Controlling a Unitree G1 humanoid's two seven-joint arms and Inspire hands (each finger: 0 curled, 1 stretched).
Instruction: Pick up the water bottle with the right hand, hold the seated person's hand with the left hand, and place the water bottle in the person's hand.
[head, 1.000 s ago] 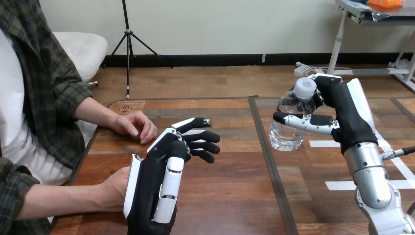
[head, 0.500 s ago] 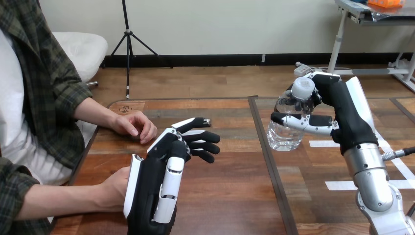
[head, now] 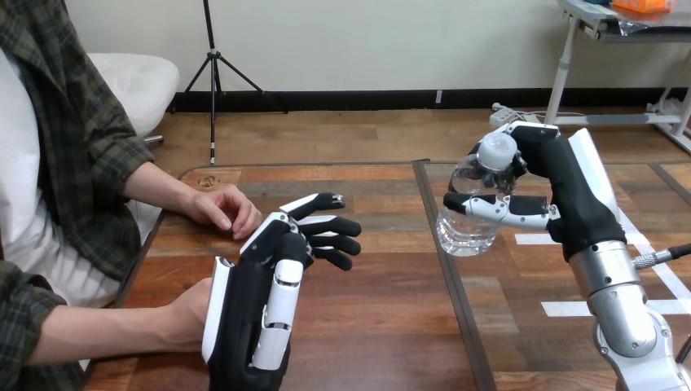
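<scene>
The wooden counter (head: 383,326) is spreading across the whole lower view, and the person is resting both forearms on its left side. The robot's right arm (head: 619,301) is rising from the lower right corner, and its right hand (head: 570,195) is clamping fingers and thumb round the water bottle (head: 468,224) on the right half of the counter. The bottle is standing nearly upright, leaning a little so that its base is pointing left and its white cap (head: 495,151) is tucking in against the fingers; the base seems to be hanging well clear of the wood.

The left hand (head: 261,301) is hovering at the left with its fingers loosely spread, gripping nothing. The person's nearer hand (head: 191,314) is sitting just beside its base, partly hidden behind it; whether the two are touching I cannot tell. That hand is lying well to the left of the bottle, so the carry is looking like a leftward sweep across the counter, past the left hand's fingers.
</scene>
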